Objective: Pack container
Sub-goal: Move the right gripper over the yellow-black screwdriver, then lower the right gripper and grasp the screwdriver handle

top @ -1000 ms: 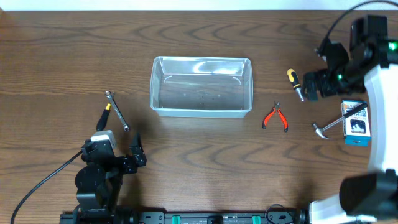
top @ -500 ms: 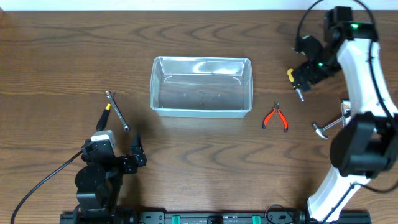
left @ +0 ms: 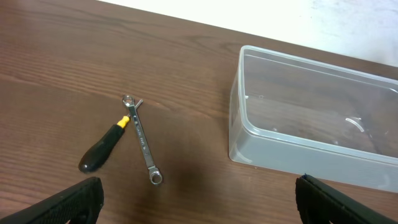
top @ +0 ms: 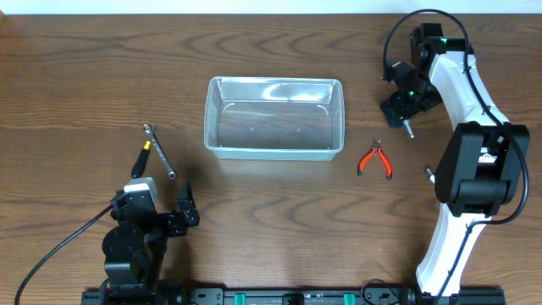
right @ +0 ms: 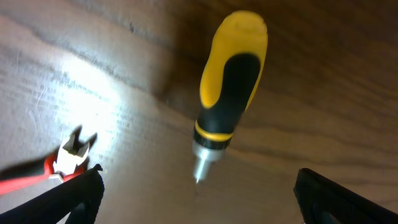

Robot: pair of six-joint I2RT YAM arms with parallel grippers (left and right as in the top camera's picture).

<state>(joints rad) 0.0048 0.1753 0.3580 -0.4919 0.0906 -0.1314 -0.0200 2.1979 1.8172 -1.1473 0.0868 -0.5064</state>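
Container (top: 207,127): centre of table (top: 76,76), long side left to right, upright, nothing seen in it.

Left gripper (left: 202,200): fingers spread wide at the bottom corners of the wrist view, nothing between them. The container (left: 273,149) lies ahead and to the right, well apart. Closer in, ahead and left, are a wrench (left: 143,141) and a black screwdriver (left: 101,154), the screwdriver's yellow collar against the wrench near its ring end.

Right gripper (top: 405,107): just beyond the container's right end, apart from it. Fingers spread wide in the wrist view, clamping nothing. A yellow screwdriver (right: 231,81) lies on the wood ahead of and between them, tip pointing back toward the camera, touching neither finger. Red pliers (right: 53,167) sit at the left edge of that view; overhead, the pliers (top: 375,160) lie below the gripper, right of the container.

Against 1.0 s ago: the right arm has swung in from the right edge, and its gripper now sits over the yellow screwdriver, covering the handle from above. The arm now covers the box and hammer. Container, pliers, wrench, black screwdriver and left arm are unchanged.
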